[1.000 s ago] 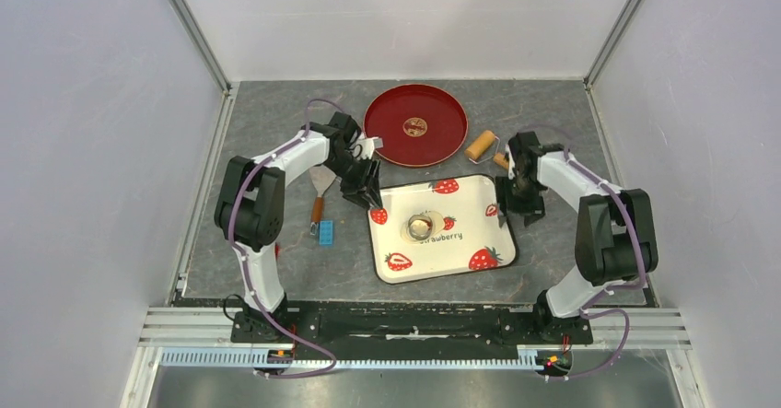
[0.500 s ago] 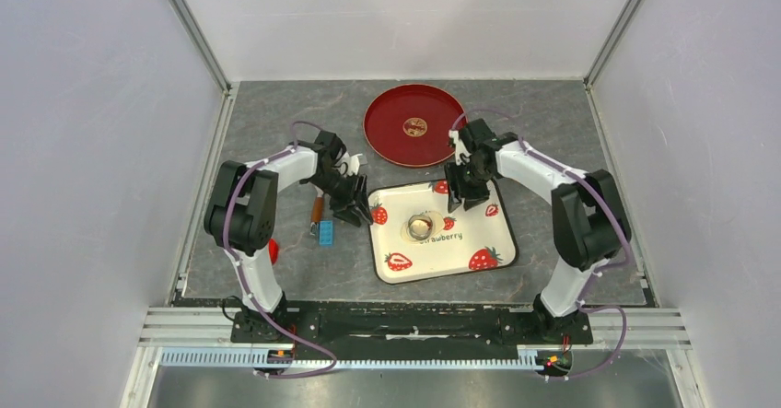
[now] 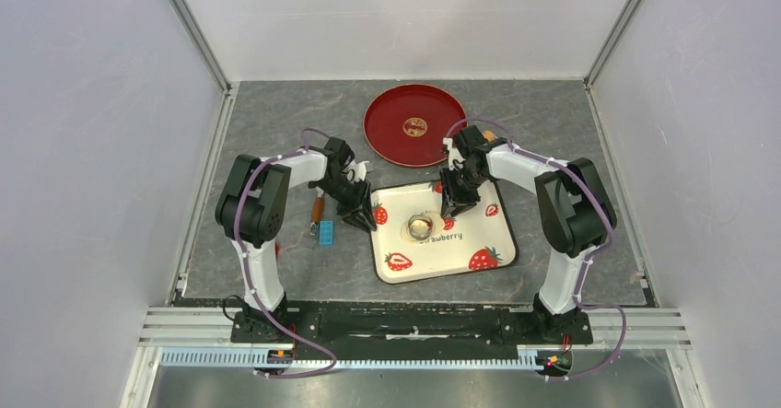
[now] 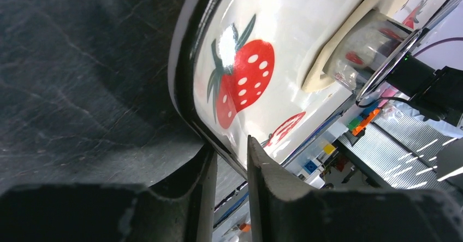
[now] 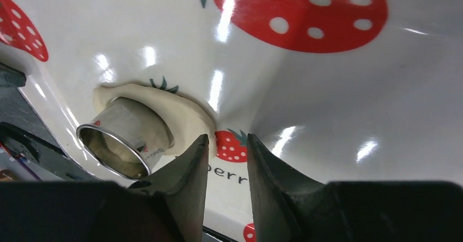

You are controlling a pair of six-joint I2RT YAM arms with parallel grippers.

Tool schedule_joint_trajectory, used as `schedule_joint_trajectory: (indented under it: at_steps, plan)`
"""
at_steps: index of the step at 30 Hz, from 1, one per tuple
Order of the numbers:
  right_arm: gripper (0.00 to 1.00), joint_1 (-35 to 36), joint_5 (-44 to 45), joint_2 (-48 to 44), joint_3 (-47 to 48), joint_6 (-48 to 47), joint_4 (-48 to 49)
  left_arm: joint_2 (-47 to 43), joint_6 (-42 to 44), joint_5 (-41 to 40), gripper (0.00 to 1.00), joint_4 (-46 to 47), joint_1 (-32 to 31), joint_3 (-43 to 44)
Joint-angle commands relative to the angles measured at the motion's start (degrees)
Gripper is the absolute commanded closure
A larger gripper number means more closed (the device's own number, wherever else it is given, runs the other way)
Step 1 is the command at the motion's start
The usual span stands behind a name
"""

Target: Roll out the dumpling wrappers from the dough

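Note:
The dough [image 5: 188,113] is a flattened pale cream patch in the middle of the strawberry tray [image 3: 479,235]. The metal ring cutter [image 3: 421,227] stands on it, also seen in the right wrist view [image 5: 124,138] and the left wrist view [image 4: 377,45]. No separate dumpling wrapper shows. My left gripper [image 3: 362,215] pinches the tray's left rim [image 4: 191,62] between its fingers [image 4: 232,146]. My right gripper [image 3: 450,207] hovers low over the tray just right of the dough, its fingers [image 5: 226,141] a little apart with nothing between them.
A red plate [image 3: 414,124] with a gold emblem lies behind the tray. A scraper with a wooden handle [image 3: 318,207] and a blue block [image 3: 326,232] lie left of the tray. The tan wooden roller [image 3: 486,135] is mostly hidden behind the right arm.
My right gripper has moved from beside the roller leftward onto the tray near the dough. My left gripper has come down to the tray's left rim.

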Motion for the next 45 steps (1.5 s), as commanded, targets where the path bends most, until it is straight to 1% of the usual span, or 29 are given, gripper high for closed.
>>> schedule_joint_trajectory:
  at_steps: [1,8,17,18,21,23,28,33,38,45]
  plan:
    - [0.67,1.4,-1.9,1.2,-2.0,0.1,2.7,1.3,-1.9,0.0,0.7,2.2,-0.2,1.3]
    - [0.72,3.1,-2.1,2.7,-3.0,-0.6,2.8,2.1,-1.8,0.3,0.74,2.1,-0.2,1.8]
    - [0.73,4.6,-2.3,5.0,-5.7,-0.7,4.7,3.4,-1.7,0.8,0.76,1.8,-0.2,3.1]
    - [0.75,4.7,-2.3,5.2,-6.2,-0.7,5.2,3.5,-1.7,0.8,0.76,1.8,-0.2,3.2]
    - [0.95,4.7,-1.5,5.7,-6.9,-0.9,5.7,4.0,-1.4,0.5,0.77,1.2,-0.3,3.7]
    - [1.0,4.7,0.3,4.8,-6.6,-0.9,5.2,4.3,-1.1,-0.1,0.78,0.7,-0.3,3.8]
    - [1.0,4.5,3.9,1.8,-3.2,-0.8,2.9,4.5,-0.3,-1.8,0.79,-0.4,-0.3,3.9]
    - [1.0,3.3,5.5,-0.2,1.1,-0.6,0.0,4.8,0.6,-4.2,0.8,-1.7,-0.5,4.3]
    - [1.0,1.4,6.4,-0.5,4.4,-1.5,-2.8,5.0,0.9,-5.4,0.81,-2.0,-0.7,4.2]
    - [1.0,-0.3,7.1,0.0,5.5,-3.0,-3.7,5.2,1.6,-7.3,0.82,-2.9,-0.9,4.5]
